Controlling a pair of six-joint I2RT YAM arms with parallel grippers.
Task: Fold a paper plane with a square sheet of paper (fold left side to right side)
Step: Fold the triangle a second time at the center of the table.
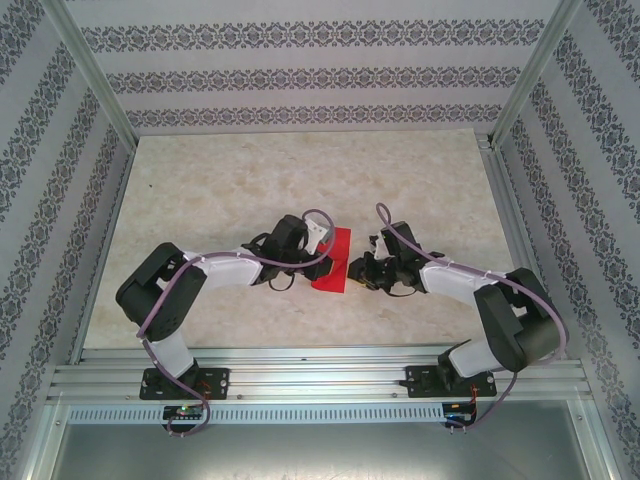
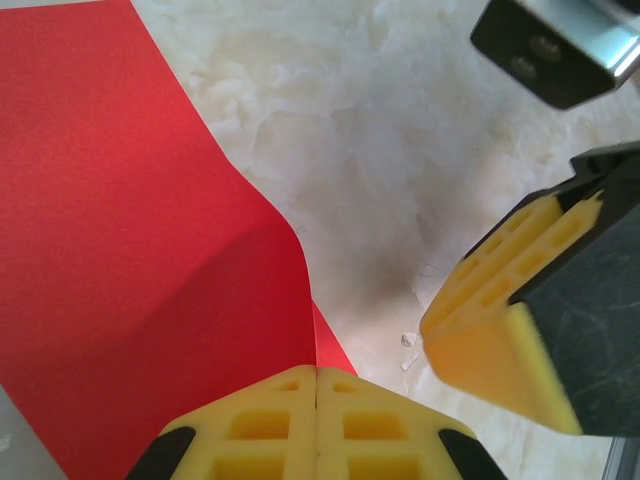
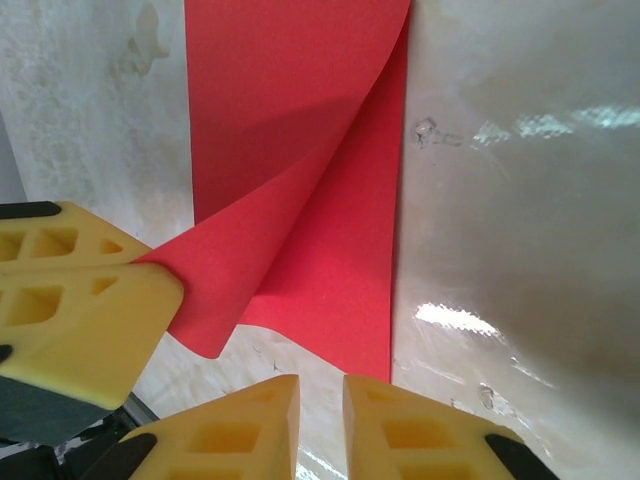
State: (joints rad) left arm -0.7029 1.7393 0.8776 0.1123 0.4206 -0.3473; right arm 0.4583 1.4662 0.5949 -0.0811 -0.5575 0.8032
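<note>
Risk: flap slips from left hand (image 2: 317, 382) pinching paper (image 3: 300, 130) corner, crease lands crooked; right hand (image 3: 320, 395) barely ajar, empty.

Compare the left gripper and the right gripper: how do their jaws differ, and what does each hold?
The left gripper has its jaws pressed together; the right gripper shows a narrow gap between its jaws. The left gripper pinches a lifted corner of the square sheet of paper; the right gripper holds nothing, with the sheet lying just ahead of it. Both are yellow-tipped and sit low beside the sheet.
</note>
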